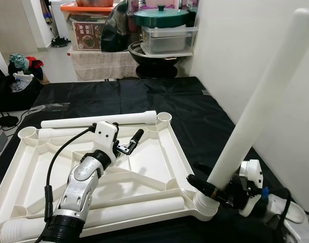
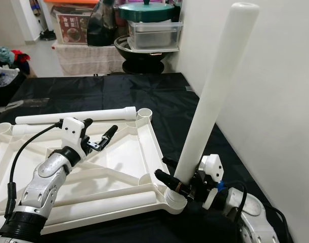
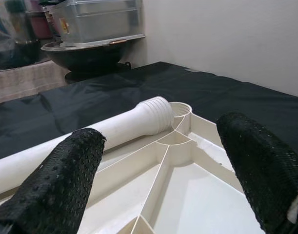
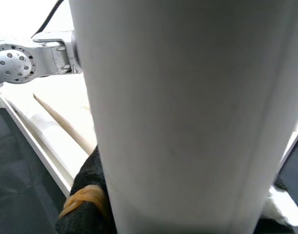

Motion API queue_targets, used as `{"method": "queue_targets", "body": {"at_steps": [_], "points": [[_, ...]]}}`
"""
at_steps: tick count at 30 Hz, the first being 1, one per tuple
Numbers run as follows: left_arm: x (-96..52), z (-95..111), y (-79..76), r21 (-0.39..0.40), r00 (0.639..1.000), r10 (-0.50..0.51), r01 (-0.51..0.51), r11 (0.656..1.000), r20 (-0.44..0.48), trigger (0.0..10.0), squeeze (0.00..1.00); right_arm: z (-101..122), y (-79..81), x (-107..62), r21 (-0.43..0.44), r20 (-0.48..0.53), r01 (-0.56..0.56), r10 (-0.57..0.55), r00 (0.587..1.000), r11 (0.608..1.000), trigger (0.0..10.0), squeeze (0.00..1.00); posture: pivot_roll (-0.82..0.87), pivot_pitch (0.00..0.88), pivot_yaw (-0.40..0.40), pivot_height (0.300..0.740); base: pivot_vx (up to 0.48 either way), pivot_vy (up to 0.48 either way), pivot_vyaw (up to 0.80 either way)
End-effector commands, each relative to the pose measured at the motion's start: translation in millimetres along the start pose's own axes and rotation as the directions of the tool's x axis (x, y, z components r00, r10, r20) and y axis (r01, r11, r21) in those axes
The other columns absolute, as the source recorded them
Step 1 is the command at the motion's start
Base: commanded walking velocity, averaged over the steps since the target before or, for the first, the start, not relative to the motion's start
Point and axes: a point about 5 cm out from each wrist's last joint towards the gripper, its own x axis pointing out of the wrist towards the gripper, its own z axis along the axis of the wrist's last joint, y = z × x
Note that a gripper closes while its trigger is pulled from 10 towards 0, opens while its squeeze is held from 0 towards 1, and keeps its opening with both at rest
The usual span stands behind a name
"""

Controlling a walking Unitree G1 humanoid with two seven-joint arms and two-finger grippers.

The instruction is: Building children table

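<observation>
The white table top (image 1: 170, 146) lies upside down on a black mat. One white leg (image 1: 260, 101) stands tilted in the near right corner socket (image 1: 205, 205), and my right gripper (image 1: 211, 186) is shut on its lower end; a black finger (image 4: 88, 195) presses against the leg (image 4: 188, 112). My left gripper (image 1: 131, 143) hovers open and holds nothing above the ribbed underside, near the far right corner. In the left wrist view its fingers (image 3: 61, 180) frame a loose leg (image 3: 114, 126) lying along the far edge beside a corner socket (image 3: 180, 108). Another leg (image 1: 119, 210) lies along the near edge.
A white wall (image 1: 255, 45) rises close on the right. At the back stand a black basin (image 1: 154, 55), a clear box with a green-lidded pot (image 1: 162, 17) and storage boxes (image 1: 86, 30). Clothes and bags (image 1: 20, 71) sit on the floor at the far left.
</observation>
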Motion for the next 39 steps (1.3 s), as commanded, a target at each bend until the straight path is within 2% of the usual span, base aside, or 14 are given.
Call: {"method": "queue_targets", "body": {"at_steps": [1, 13, 14, 17, 20, 23, 24, 25, 26, 27, 28, 29, 32, 39], "points": [[-1.0, -4.0, -1.2, -0.017, 1.0, -0.006, 0.006, 1.0, -0.017, 10.0, 0.0, -18.5, 14.4, 7.0, 0.079, -0.051, -0.03, 0.035, 0.998, 0.996, 10.0, 0.0, 0.0, 0.0, -0.013, 0.74, 0.0, 0.0, 0.0], [1.2, -6.1, -4.9, -0.027, 1.0, -0.015, 0.015, 1.0, -0.021, 10.0, 0.0, -17.6, 20.3, 12.2, 0.047, -0.066, 0.13, -0.127, 0.99, 0.99, 10.0, 0.0, -0.03, 0.0, -0.003, 0.74, 0.0, 0.0, 0.0], [1.2, -5.8, -5.2, -0.025, 1.0, -0.021, 0.02, 0.999, -0.022, 10.0, 0.0, -18.6, 19.3, 13.3, 0.036, -0.09, 0.206, -0.202, 0.975, 0.978, 10.0, 0.0, -0.03, 0.0, 0.0, 0.74, 0.0, 0.0, 0.0], [0.9, -6.0, -4.7, -0.024, 0.999, -0.021, 0.021, 0.999, -0.023, 10.0, 0.0, -19.8, 18.0, 13.3, 0.027, -0.103, 0.24, -0.236, 0.966, 0.97, 10.0, 0.0, -0.03, 0.0, 0.0, 0.74, 0.0, 0.0, 0.0], [0.4, -6.8, -2.9, -0.021, 1.0, -0.016, 0.015, 1.0, -0.027, 10.0, 0.0, -38.0, 0.2, 7.0, -0.027, -0.229, 0.477, -0.47, 0.853, 0.879, 10.0, 0.0, -0.03, 0.0, -0.006, 0.74, 0.0, 0.0, 0.0], [0.4, -6.8, -2.9, -0.021, 1.0, -0.016, 0.015, 1.0, -0.027, 10.0, 0.0, -38.0, 0.2, 7.0, -0.027, -0.229, 0.477, -0.47, 0.853, 0.879, 10.0, 0.0, -0.03, 0.0, -0.006, 0.74, 0.0, 0.0, 0.0], [0.4, -6.7, -2.9, -0.022, 1.0, -0.013, 0.013, 1.0, -0.027, 10.0, 0.0, -45.0, -7.0, 1.3, -0.038, -0.268, 0.562, -0.55, 0.791, 0.827, 10.0, 0.0, -0.03, 0.0, -0.008, 0.74, 0.0, 0.0, 0.0], [0.4, -6.7, -2.9, -0.022, 1.0, -0.013, 0.013, 1.0, -0.027, 10.0, 0.0, -45.0, -7.0, 1.3, -0.038, -0.268, 0.562, -0.55, 0.791, 0.827, 10.0, 0.0, -0.03, 0.0, -0.008, 0.74, 0.0, 0.0, 0.0], [0.9, -6.3, -2.6, -0.024, 1.0, -0.008, 0.008, 1.0, -0.025, 10.0, 0.0, -49.5, -22.4, -9.9, -0.06, -0.287, 0.71, -0.694, 0.661, 0.701, 10.0, 0.0, -0.02, 0.0, -0.011, 0.74, 0.0, 0.0, 0.0], [0.9, -6.3, -2.6, -0.024, 1.0, -0.008, 0.008, 1.0, -0.025, 10.0, 0.0, -49.5, -22.4, -9.9, -0.06, -0.287, 0.71, -0.694, 0.661, 0.701, 10.0, 0.0, -0.02, 0.0, -0.011, 0.74, 0.0, 0.0, 0.0], [1.0, -6.0, -2.2, -0.024, 1.0, -0.007, 0.006, 1.0, -0.025, 10.0, 0.0, -49.0, -27.4, -13.7, -0.071, -0.284, 0.762, -0.745, 0.603, 0.644, 10.0, 0.0, -0.02, 0.0, -0.011, 0.74, 0.0, 0.0, 0.0], [1.0, -6.0, -2.2, -0.024, 1.0, -0.007, 0.006, 1.0, -0.025, 10.0, 0.0, -49.0, -27.4, -13.7, -0.071, -0.284, 0.762, -0.745, 0.603, 0.644, 10.0, 0.0, -0.02, 0.0, -0.011, 0.74, 0.0, 0.0, 0.0], [-0.2, -6.9, 0.0, -0.023, 1.0, 0.005, -0.005, 1.0, -0.028, 10.0, 0.0, -46.4, -31.8, -13.1, -0.06, -0.259, 0.854, -0.834, 0.487, 0.517, 10.0, 0.0, -0.02, 0.0, -0.015, 0.74, 0.0, 0.0, 0.0], [0.8, -7.4, -0.9, -0.026, 1.0, 0.011, -0.011, 1.0, -0.025, 10.0, 0.0, -45.4, -36.1, -7.6, -0.065, -0.251, 0.899, -0.879, 0.405, 0.433, 10.0, 0.0, -0.02, 0.0, -0.018, 0.74, 0.0, 0.0, 0.0]]}}
